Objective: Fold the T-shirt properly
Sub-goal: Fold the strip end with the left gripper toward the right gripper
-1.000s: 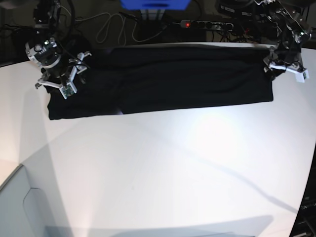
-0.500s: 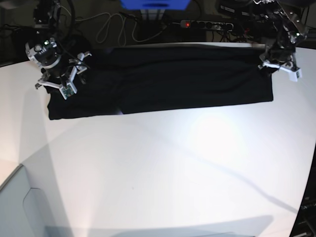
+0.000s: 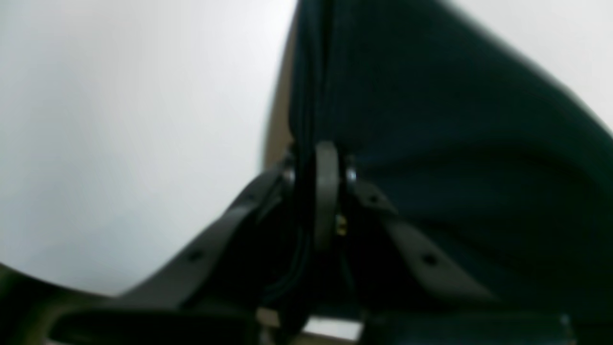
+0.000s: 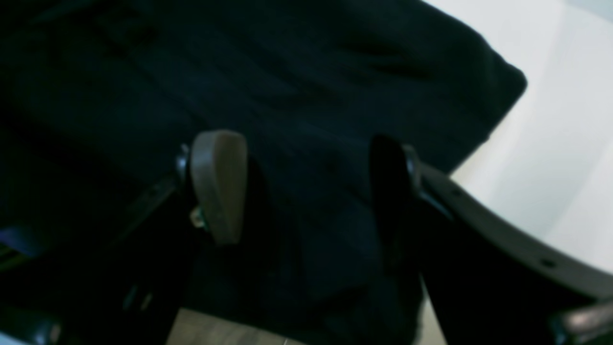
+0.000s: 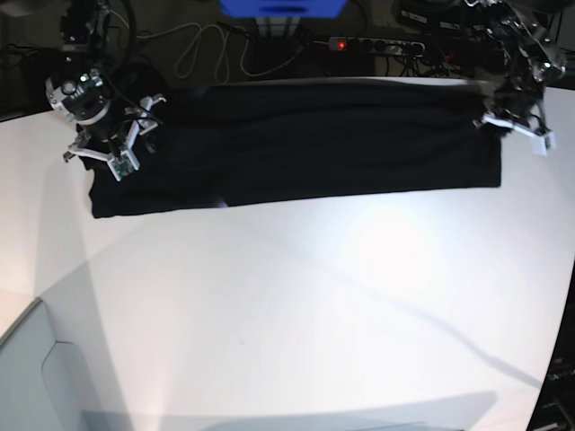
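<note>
Base view: white table (image 5: 296, 305), wide and bare across the near half. T-shirt (image 5: 305, 148) laid out as a long black band along the far edge, running from about 9 o'clock to 3 o'clock, already narrowed by folds along its length; only the plain dark side showing, no print visible. Cables and a power strip (image 5: 377, 43) on the dark floor beyond, at 12 o'clock.

Handling, as judged: soft, limp, light cloth; no stiffness to carry a shape, so likely to sag and drag between two lifted ends. Layered folds apt to slide apart if pinched through the top layer only. Not fragile. Best held at the short ends, close to the corners, biting through all layers at once; both ends raised together to keep the band taut and square.

Left gripper (image 5: 514, 121) at 3 o'clock, on the shirt's end. Left wrist view: jaws drawn together, pinching a thin vertical ridge of black cloth at the hem edge; cloth rising away from the fingertips.

Right gripper (image 5: 115, 144) at 9 o'clock, over the opposite end. Right wrist view: jaws spread wide, fingers (image 4: 218, 184) standing apart above the dark fabric, nothing held between them; contact with the cloth not certain.
</note>
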